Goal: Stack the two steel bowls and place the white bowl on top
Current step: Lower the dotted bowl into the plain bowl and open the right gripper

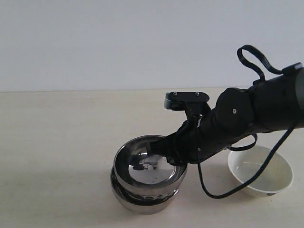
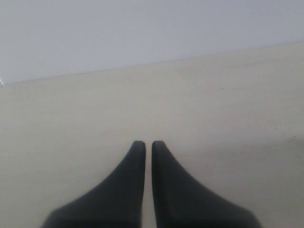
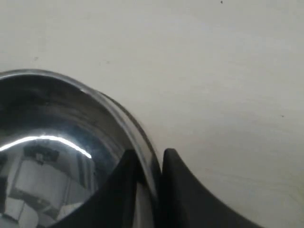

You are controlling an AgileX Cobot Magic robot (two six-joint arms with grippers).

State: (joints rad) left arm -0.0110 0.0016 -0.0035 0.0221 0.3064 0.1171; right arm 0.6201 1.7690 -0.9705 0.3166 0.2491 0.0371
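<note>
Exterior view alone shows the white bowl (image 1: pixel 260 171) on the pale worktop (image 1: pixel 57 142), right of the top steel bowl (image 1: pixel 137 164). That bowl sits inside the lower steel bowl (image 1: pixel 142 202), with a white wall (image 1: pixel 142 38) behind. Right wrist view: the right jaws pinch the top steel bowl's rim, one inside, one outside. Left wrist view: the left jaws are squeezed together over bare worktop.

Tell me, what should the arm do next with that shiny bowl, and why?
Probably open the right gripper and let go. It pinches the rim of the upper steel bowl, which already looks nested in the lower steel bowl. The white bowl sits apart beside the stack, not yet on top.
</note>
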